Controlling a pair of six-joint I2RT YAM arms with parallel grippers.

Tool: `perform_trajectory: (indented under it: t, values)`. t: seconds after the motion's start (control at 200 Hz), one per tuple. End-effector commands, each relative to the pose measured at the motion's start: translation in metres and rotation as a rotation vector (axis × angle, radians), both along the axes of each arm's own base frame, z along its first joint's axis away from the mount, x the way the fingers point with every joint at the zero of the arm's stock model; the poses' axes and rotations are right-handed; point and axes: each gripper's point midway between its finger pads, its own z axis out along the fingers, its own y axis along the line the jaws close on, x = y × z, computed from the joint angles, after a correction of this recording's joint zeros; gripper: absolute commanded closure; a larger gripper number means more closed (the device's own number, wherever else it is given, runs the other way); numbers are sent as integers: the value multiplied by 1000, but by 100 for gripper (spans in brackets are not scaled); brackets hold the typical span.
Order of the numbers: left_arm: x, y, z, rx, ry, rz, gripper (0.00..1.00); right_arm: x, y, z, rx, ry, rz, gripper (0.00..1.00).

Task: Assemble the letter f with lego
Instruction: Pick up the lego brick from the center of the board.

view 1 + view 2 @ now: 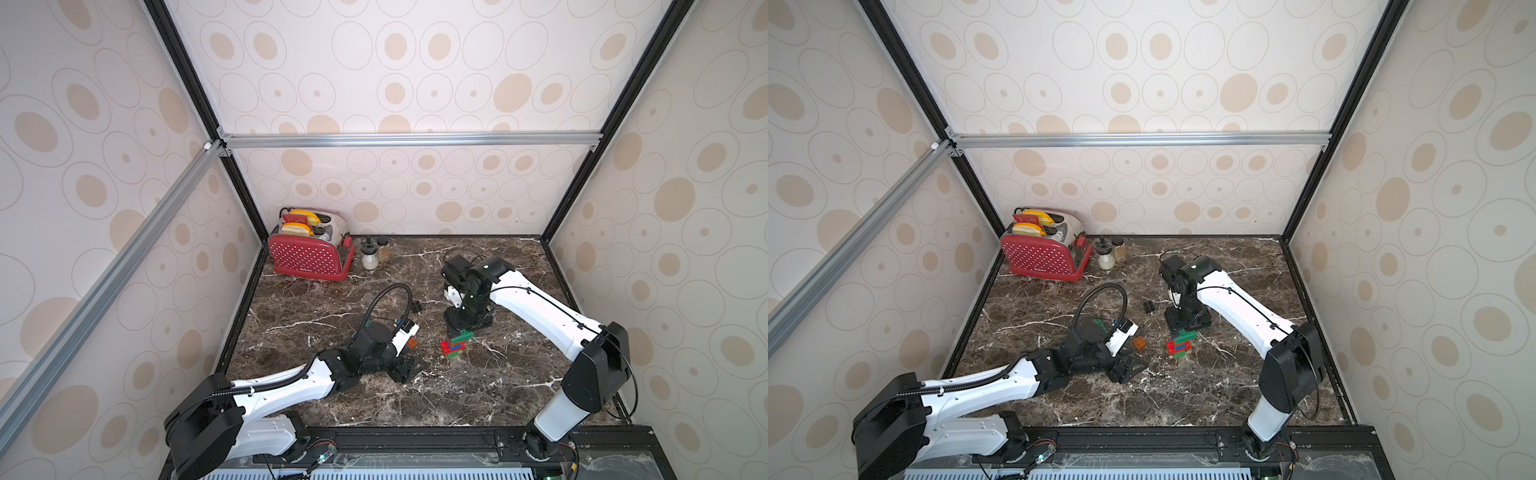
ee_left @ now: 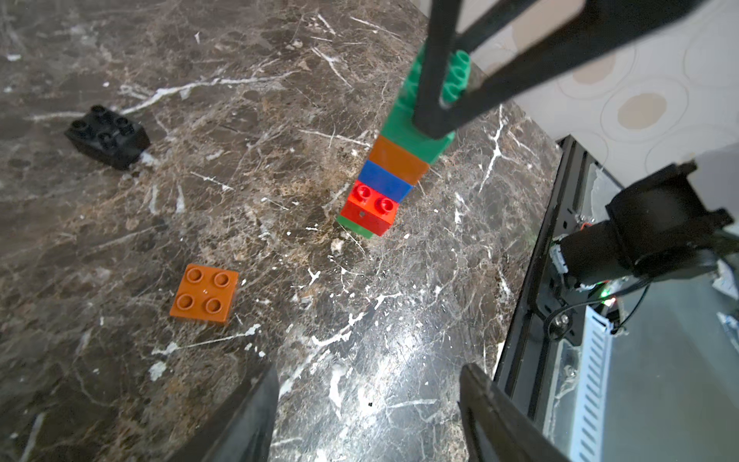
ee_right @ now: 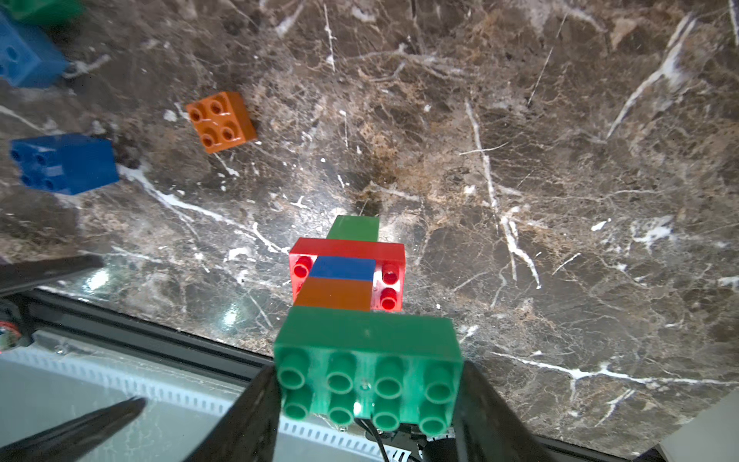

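Observation:
A lego tower [image 1: 455, 344] hangs above mid-table: a green base, then red, blue and orange bricks, with a green oblong brick [image 3: 368, 360] on top. My right gripper [image 3: 368, 400] comes down from above and is shut on that top brick, a finger at each end. My left gripper [image 2: 368, 416] hovers open and empty over bare marble to the tower's left [image 1: 411, 368]. Loose lego lies around it: an orange square brick [image 2: 204, 293], a black brick [image 2: 107, 136], two blue bricks [image 3: 64, 162] and a green one [image 1: 1097, 323] partly hidden behind the left arm.
A red dotted toaster [image 1: 309, 253] with toast stands at the back left, with two small jars [image 1: 370, 257] beside it. The black front rail [image 2: 536, 280] runs along the table's front edge. Patterned walls enclose the table on three sides.

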Motion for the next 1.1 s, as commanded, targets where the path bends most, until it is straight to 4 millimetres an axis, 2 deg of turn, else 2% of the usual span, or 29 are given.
perform_trajectory:
  t: [0.0, 0.245, 0.456, 0.806, 1.097]
  values:
    - [4, -21, 26, -10, -159, -75, 27, -8, 3, 16, 38, 41, 20, 40]
    - [12, -18, 47, 20, -330, -81, 26, -20, 16, 43, 141, 76, 55, 40]
    - [12, -17, 65, 39, -419, -127, 27, -33, 22, 53, 207, 119, 77, 40]
    - [-2, -30, 60, 38, -373, -239, 30, -40, 31, 67, 278, 138, 95, 40]
    - [0, -31, 60, 40, -360, -229, 35, -40, 33, 71, 288, 143, 107, 40]
